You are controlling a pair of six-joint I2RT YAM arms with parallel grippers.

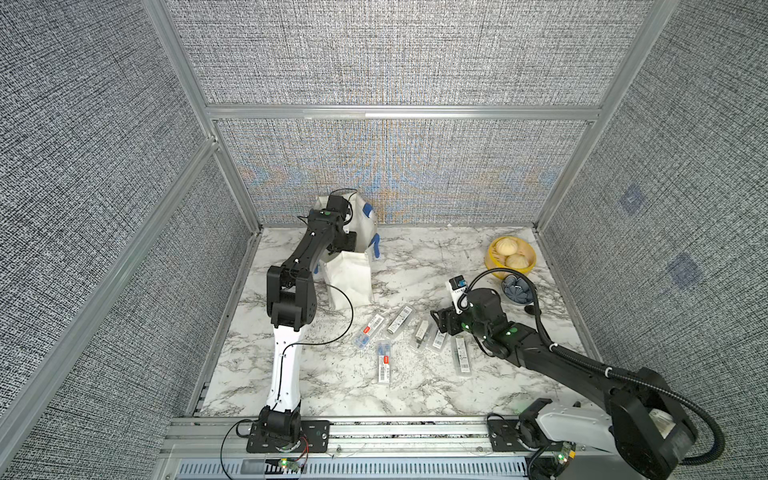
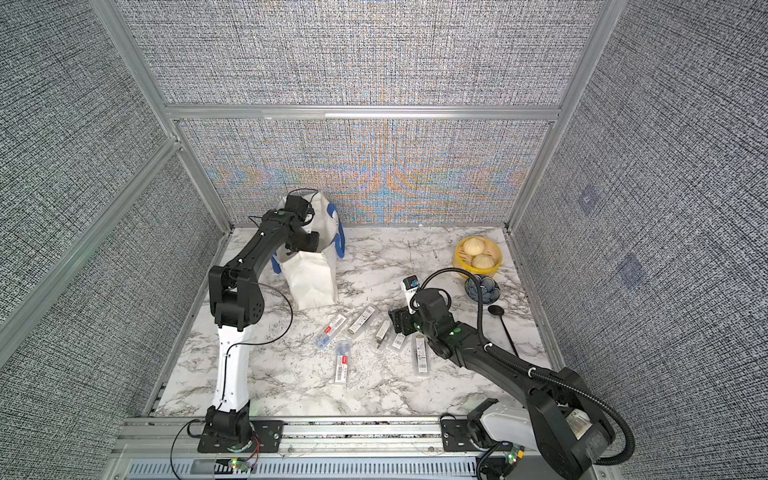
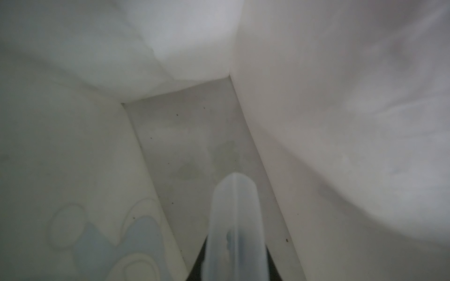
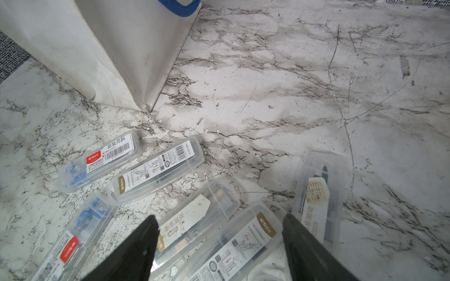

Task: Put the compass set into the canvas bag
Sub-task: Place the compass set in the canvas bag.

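The white canvas bag [image 1: 349, 278] [image 2: 313, 282] stands upright at the back left of the marble table, blue handles at its rim. My left gripper [image 3: 235, 255] reaches down into its mouth, shut on a clear compass set case [image 3: 235, 209] that hangs above the bag's floor; both top views hide the fingers behind the bag's rim. Several more clear compass set cases [image 1: 400, 319] [image 4: 158, 170] lie scattered in front of the bag. My right gripper [image 4: 219, 219] [image 1: 440, 322] hovers open well above two of them, one finger on either side, holding nothing.
A yellow bowl [image 1: 528, 270] with two buns sits at the back right, a small blue patterned bowl [image 1: 517, 291] in front of it, and a black spoon [image 2: 496, 311] beside that. Grey panel walls enclose the table on three sides.
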